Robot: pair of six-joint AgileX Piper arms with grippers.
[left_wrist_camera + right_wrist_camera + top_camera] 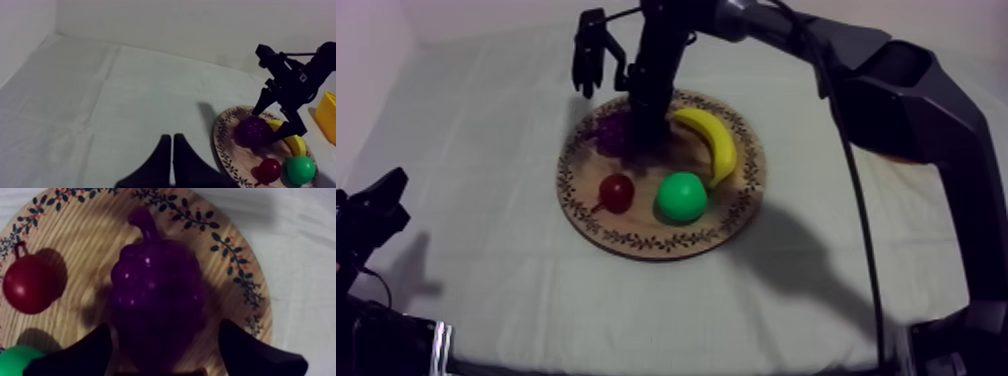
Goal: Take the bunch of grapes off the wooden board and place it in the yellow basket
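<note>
**Right gripper astride the grapes on the board**

Top view. The round wooden board lies at the centre of the frame on the grey-white cloth. The bunch of grapes sits on the board at its upper left. The banana is at its upper right and the small red fruit at its lower left. A round green fruit lies just beside the red one. The right arm enters from the upper right of the frame. The right gripper points down at the board over the right part of the grapes.

Right wrist view. The gripper's two black fingers are spread, one on each side of the grapes. The grapes lie on the board with the stem pointing away from the gripper. The gripper is released, not clamped; whether either finger touches the fruit cannot be told.

Left wrist view. The yellow basket stands past the board, on the side away from the left arm. The left gripper rests at the lower left edge of the top view, well apart from the board. Its fingers lie together as a narrow wedge, clenched on nothing.
</note>
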